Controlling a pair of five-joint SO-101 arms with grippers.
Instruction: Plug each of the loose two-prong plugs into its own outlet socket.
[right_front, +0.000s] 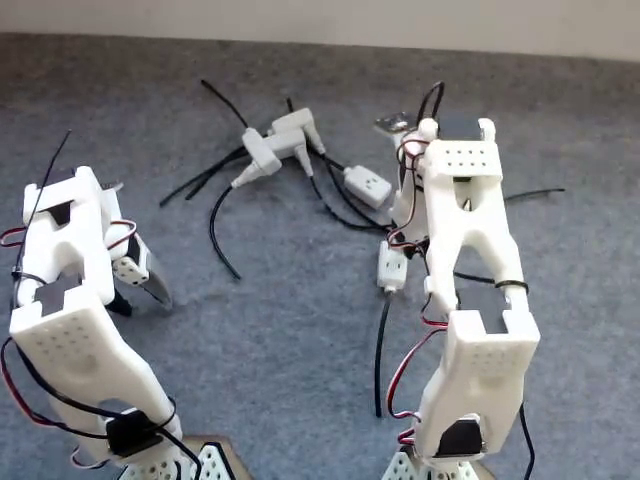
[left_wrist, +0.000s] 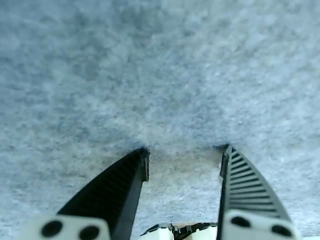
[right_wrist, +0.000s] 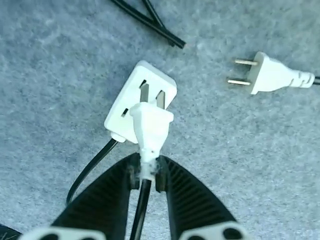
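Over on the grey counter, seen from above, the left tool rests near nine o'clock, well apart from the work. The right arm stretches toward one o'clock, with a white socket block just beside its far end and a white connector on a black cord by its flank. A cluster of white connectors tangled in black cords sits at about eleven o'clock, and I cannot tell whether those are mated. From the left wrist, the left tool stands with its fingers spread apart over bare counter, holding nothing, so nothing steadies the socket block. From the right wrist, the right tool is clamped on the thin neck of the held plug. The plug's prongs sit at the slots of the socket block; whether they have entered I cannot say. The danger, as I judge it, is that a push slides the unanchored block across the counter instead of seating the prongs. Gripped so far back, the plug may also pivot, and its prongs may skate off the face or bend. A loose plug lies near; it could be nudged aside, and it has yet to find a socket.
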